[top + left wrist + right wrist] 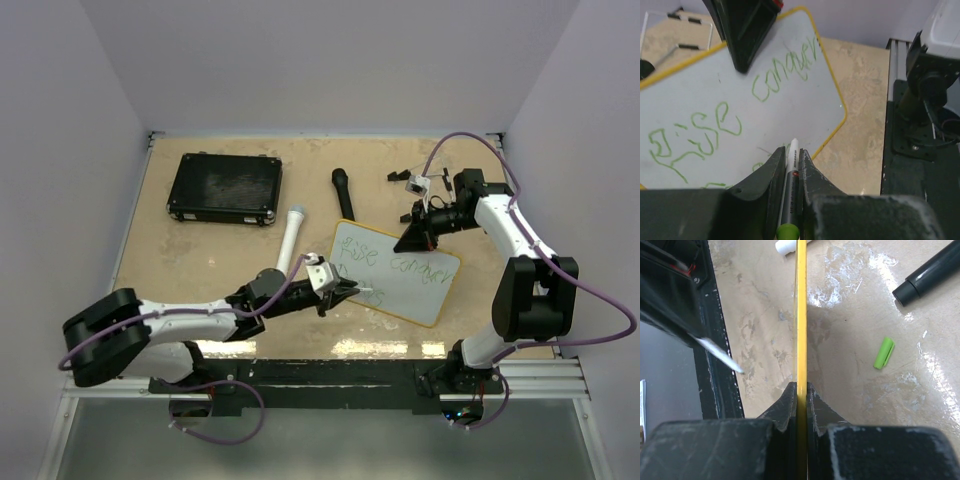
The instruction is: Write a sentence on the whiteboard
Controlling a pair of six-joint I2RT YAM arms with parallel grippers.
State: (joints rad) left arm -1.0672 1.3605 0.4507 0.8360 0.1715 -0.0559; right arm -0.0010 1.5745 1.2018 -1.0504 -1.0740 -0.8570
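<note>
1. The left gripper (791,156) is clenched on a green-ended marker (791,185), whose white tip is held clear of the whiteboard (705,85) near its near edge
2. The right gripper (800,390) is pinched shut on the board's yellow rim at the far edge
3. The right wrist view shows the board only edge-on; the left fingers (765,175) hide part of the sentence (395,265), whose first word is "Rise"
4. The board sits skewed between both grippers, over the table (180,255); flat or tipped, I cannot tell
</note>
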